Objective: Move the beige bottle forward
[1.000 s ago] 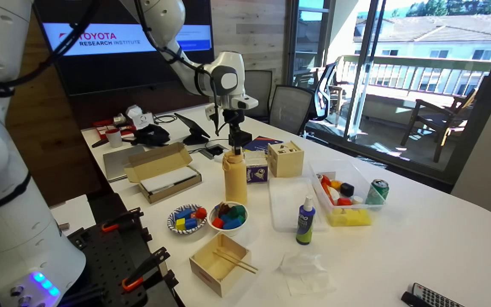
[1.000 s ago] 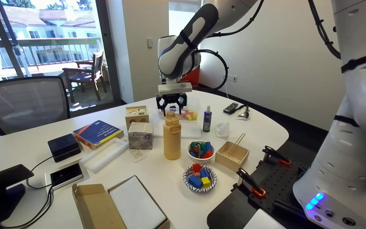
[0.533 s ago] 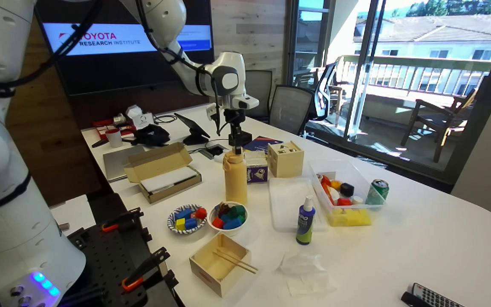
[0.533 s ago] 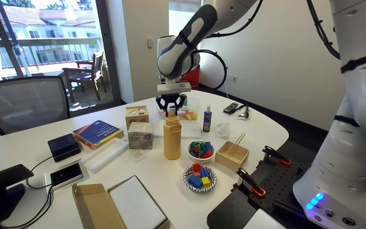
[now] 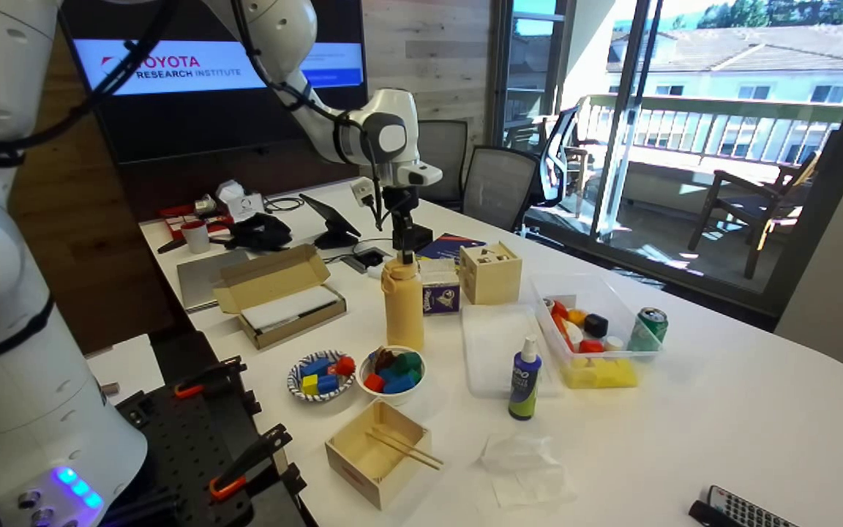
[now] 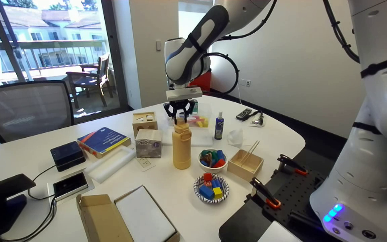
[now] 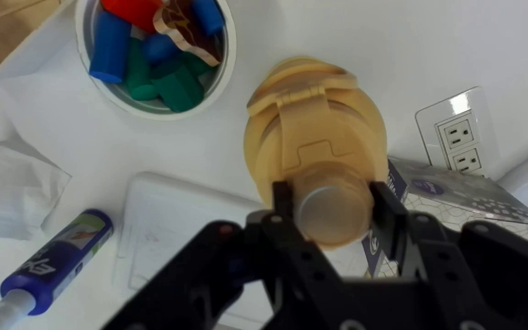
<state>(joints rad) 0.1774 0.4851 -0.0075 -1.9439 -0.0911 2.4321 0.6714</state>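
The beige bottle [image 5: 404, 311] stands upright on the white table. It is also upright in an exterior view [image 6: 182, 151]. In the wrist view the bottle [image 7: 312, 119] is seen from above, with its folded carry loop and round cap. My gripper [image 7: 331, 201] points down with one black finger on each side of the cap, and both fingers press against it. In both exterior views the gripper [image 5: 407, 256] is at the bottle's top, and its fingertips [image 6: 180, 121] are drawn in to the cap's width.
A tissue box [image 6: 148, 144] stands close beside the bottle. A white bowl of blocks [image 6: 213, 161], a patterned bowl [image 6: 211, 188], a wooden box with chopsticks [image 6: 245, 164], a spray bottle [image 5: 524, 384], a flat plastic lid [image 5: 502, 351] and a wooden shape box [image 5: 491, 278] stand around.
The fingers have closed in from both sides onto the bottle's cap. Since half a second ago, the gripper and the bottle's top have shifted very slightly together. Other things are unmoved.
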